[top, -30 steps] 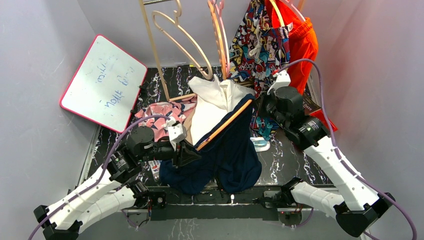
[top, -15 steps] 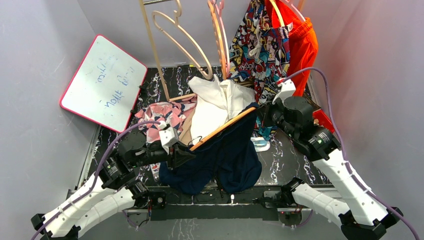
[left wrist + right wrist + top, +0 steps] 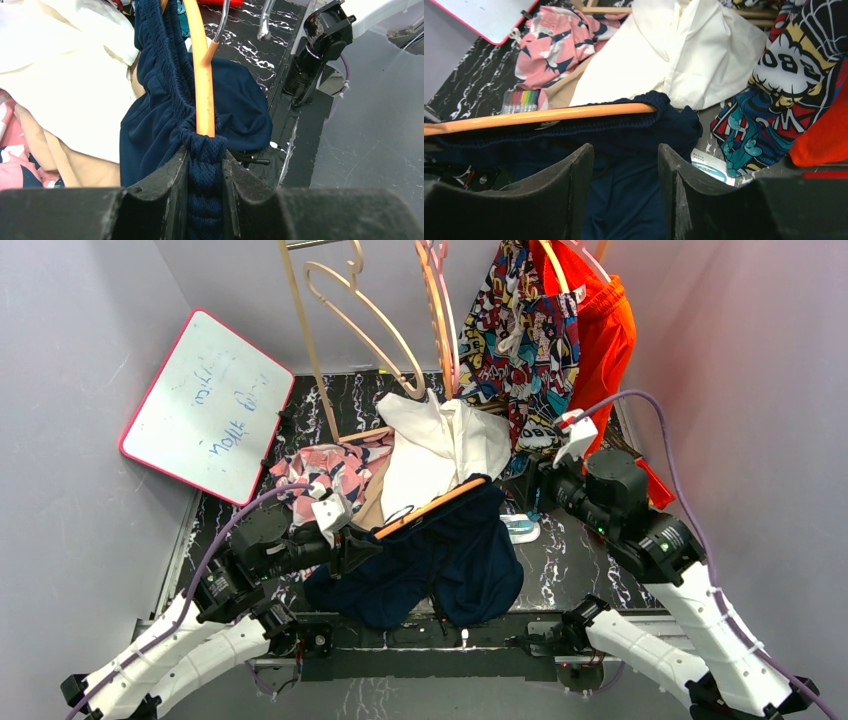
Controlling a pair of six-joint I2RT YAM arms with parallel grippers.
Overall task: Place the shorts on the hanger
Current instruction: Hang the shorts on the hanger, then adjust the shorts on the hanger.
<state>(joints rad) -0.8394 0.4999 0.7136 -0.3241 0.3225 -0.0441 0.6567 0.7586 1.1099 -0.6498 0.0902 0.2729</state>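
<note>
The navy shorts hang in a heap from the orange hanger, which runs through their elastic waistband and slants over the table's near middle. My left gripper is shut on the bunched waistband at the hanger's left end. In the left wrist view the fingers pinch the navy ribbing, and the hanger runs straight out of it. My right gripper stands open just right of the hanger's other end. In its wrist view the hanger and shorts lie beyond the open right gripper, untouched.
Behind the shorts lie a white garment and a pink patterned cloth. A whiteboard leans at the back left. Pale hangers, a pink hanger, comic-print shorts and bright orange shorts hang at the back. A marker pack lies on the table.
My right gripper has opened and moved toward the front. The hanger's right end has dropped lower. The left gripper has shifted slightly left, still gripping.
</note>
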